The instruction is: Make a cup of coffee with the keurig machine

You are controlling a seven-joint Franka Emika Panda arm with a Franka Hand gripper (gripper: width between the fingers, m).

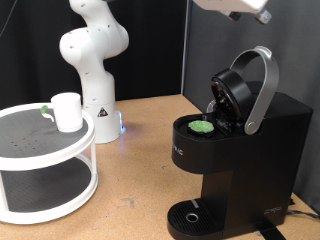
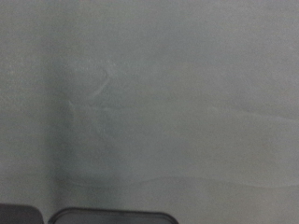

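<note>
The keurig machine (image 1: 240, 140) stands at the exterior view's right with its grey-silver lid handle (image 1: 262, 85) raised and the lid open. A green-topped pod (image 1: 203, 127) sits in the open pod chamber. The round drip tray (image 1: 190, 217) at the machine's base is bare. The white cup (image 1: 67, 111) stands upright on the top tier of a white round shelf (image 1: 25, 150) at the left. A white part of my gripper (image 1: 243, 8) shows at the top edge, above the machine, and its fingertips show below it. The wrist view shows a plain grey surface (image 2: 149, 103).
The arm's white base (image 1: 96, 100) stands at the back between shelf and machine, with a blue light low on it. The cup's handle has a green part. The shelf has a lower tier (image 1: 40, 185). A dark curtain hangs behind the brown tabletop (image 1: 130, 170).
</note>
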